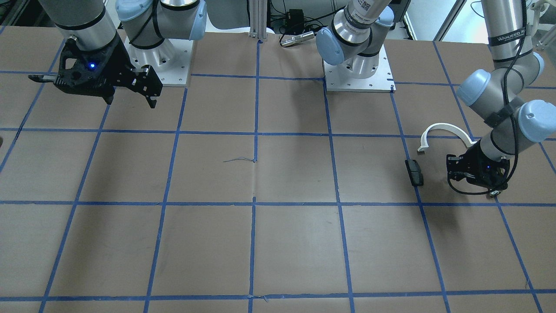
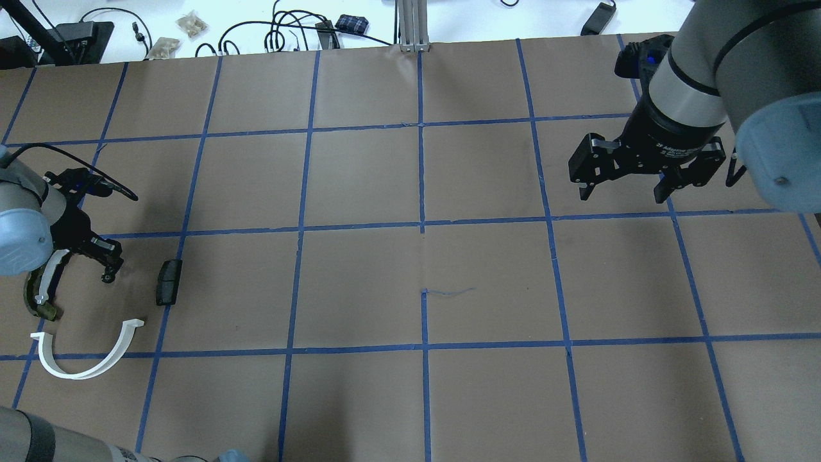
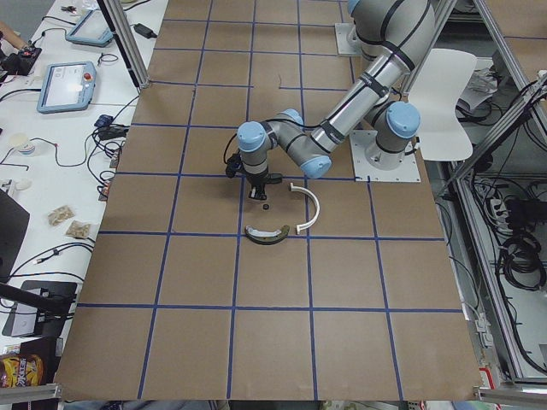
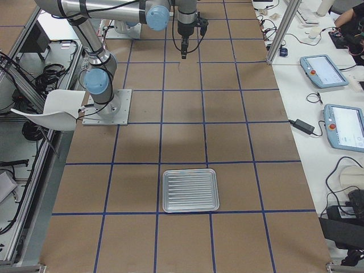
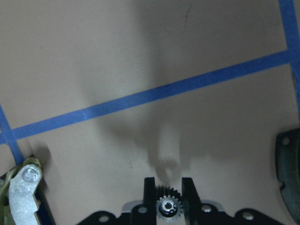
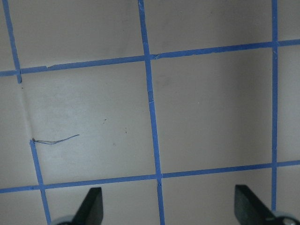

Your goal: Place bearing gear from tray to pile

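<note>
Well in from the left edge of the brown surface (image 2: 359, 282), gridded in blue tape (image 2: 421, 173), the left claw (image 5: 168, 185) hangs low. Its two fingers are clamped on the small toothed bearing gear (image 5: 167, 207). Whether the gear touches the surface cannot be told.

The claw sits among the pile. Just beside it on the left lies the olive-green curved piece (image 2: 35, 305), which carries a white strip. A little apart on its right, the small dark block (image 2: 169, 282) rests on a tape line. Nearer the robot's edge lies the thin white half-ring arc (image 2: 74, 376), its open side turned toward the claw. In the overhead view the three parts lie apart from one another.

Farther right, past the middle of the surface, the right claw (image 2: 621, 192) is held well above it, jaws spread wide. Its wrist camera shows the two fingertips (image 6: 93, 206) far apart over the tape grid.

Toward the right edge, the ribbed metal tray (image 4: 190, 190) lies flat on the surface, well apart from both claws and from the gear.
</note>
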You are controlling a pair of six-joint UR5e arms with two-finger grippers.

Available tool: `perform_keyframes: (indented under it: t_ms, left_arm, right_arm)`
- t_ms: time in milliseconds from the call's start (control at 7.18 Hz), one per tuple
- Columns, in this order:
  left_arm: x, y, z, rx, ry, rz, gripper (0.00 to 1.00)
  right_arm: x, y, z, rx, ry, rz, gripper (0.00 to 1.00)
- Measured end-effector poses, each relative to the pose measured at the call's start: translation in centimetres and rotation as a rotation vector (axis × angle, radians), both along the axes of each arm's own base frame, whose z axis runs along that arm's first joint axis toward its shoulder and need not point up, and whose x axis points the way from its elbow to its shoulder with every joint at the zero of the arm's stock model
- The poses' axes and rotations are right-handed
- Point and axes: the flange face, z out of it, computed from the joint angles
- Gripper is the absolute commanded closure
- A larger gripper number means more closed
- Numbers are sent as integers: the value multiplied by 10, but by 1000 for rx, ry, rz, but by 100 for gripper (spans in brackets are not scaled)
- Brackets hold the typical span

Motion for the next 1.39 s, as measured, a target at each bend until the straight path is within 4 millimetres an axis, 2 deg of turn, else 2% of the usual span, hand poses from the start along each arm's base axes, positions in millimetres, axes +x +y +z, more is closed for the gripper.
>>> perform_keyframes:
  t_ms: [139,279,697,836,975,1114,1254,1393]
  left_arm:
    - [1,2,-5,11,9,0,74]
    - [2,2,-8,15,12,1,50]
    - [6,0,-10,21,5,6,46]
    - [5,-3,-3,12,-3,6,46]
    - [-1,-10,16,-2,-7,6,46]
    - [-20,-24,50,-8,14,18,44]
    - [-56,-43,93,-8,37,59,42]
    - [-103,-60,138,-8,40,117,37]
  right_arm:
    - [0,0,0,1,1,-1,0]
    - [0,0,0,1,2,-2,0]
    - [0,0,-1,3,3,1,0]
    - [0,0,-1,4,3,3,0]
    - [0,0,-1,4,4,2,0]
    - [0,0,-1,4,3,1,0]
    - [0,0,-1,4,3,0,0]
    - [0,0,-1,4,2,0,0]
